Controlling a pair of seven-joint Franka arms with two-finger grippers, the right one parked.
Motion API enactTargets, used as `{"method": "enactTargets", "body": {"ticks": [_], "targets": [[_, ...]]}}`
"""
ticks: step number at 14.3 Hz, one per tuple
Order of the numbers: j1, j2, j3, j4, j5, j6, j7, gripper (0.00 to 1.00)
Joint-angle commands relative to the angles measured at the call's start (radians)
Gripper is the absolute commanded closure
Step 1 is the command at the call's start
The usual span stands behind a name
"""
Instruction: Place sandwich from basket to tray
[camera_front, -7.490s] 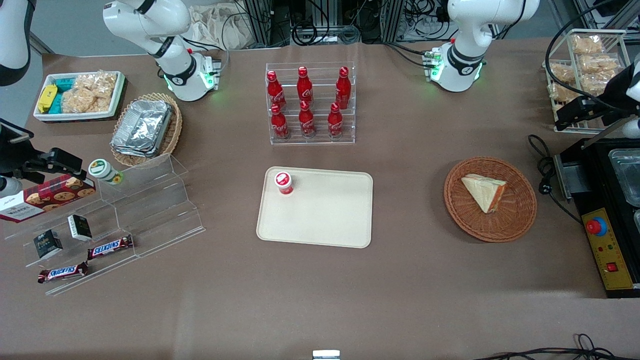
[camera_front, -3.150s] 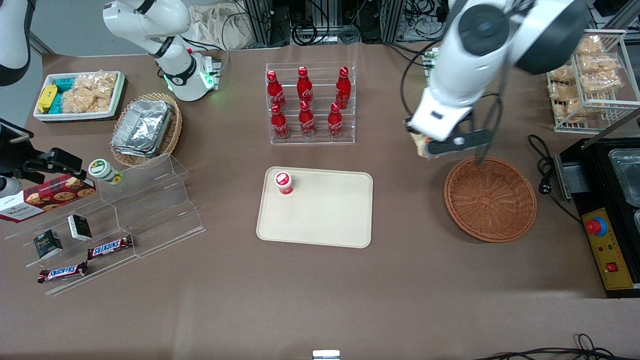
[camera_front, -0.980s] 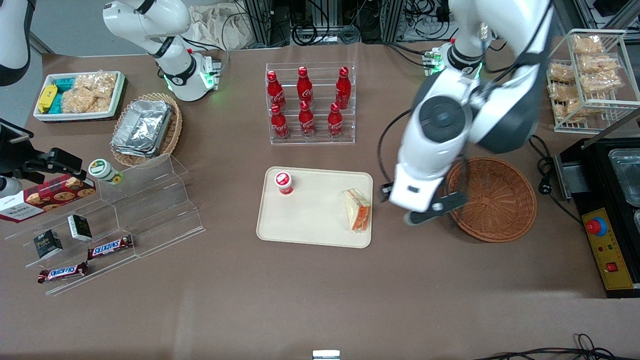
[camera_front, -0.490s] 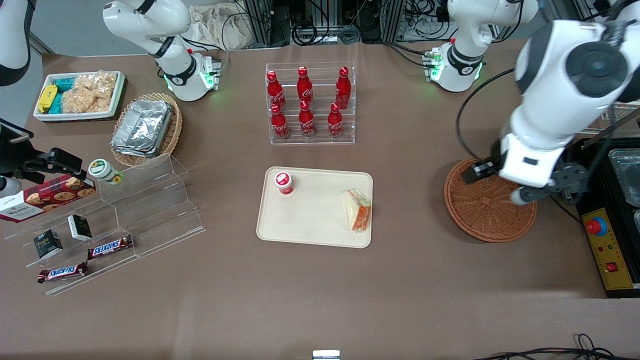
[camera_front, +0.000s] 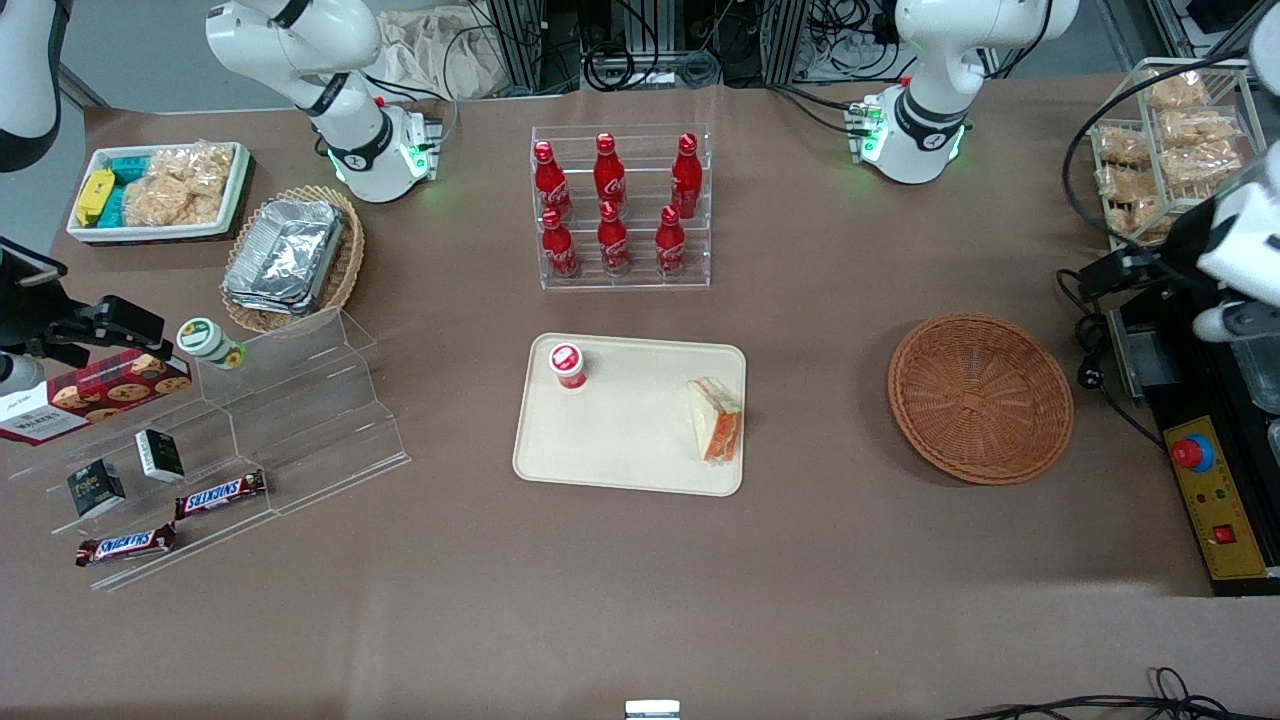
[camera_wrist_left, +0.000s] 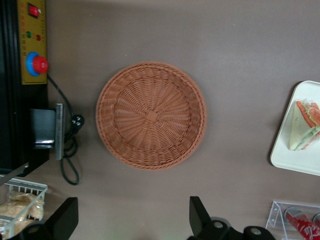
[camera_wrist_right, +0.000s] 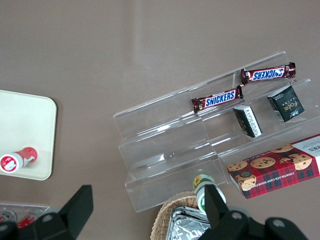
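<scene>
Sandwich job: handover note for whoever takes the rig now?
Gripper: open and empty, up above the table next to the round reddish-brown wicker basket, toward the working arm's end.
Basket: nothing in it.
Clear-wrapped triangular sandwich: lying on the cream-beige rectangular tray, by the rim nearest the basket, apart from the red-capped cup there.
Done: sandwich placed and released.
Left: nothing for the transfer; just park the arm.

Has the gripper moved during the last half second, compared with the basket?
Yes. The gripper, open and empty, has left its place above the basket and gone toward the working arm's end of the table. The sandwich lies on the tray.
</scene>
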Motion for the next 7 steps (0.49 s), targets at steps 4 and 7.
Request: {"method": "enactTargets", "body": {"ticks": [4, 7], "targets": [[-0.002, -0.03, 0.004, -0.007, 0.002, -0.015, 0.034, 0.0], [-0.002, -0.037, 0.007, 0.005, -0.006, -0.035, 0.039, 0.0]]}}
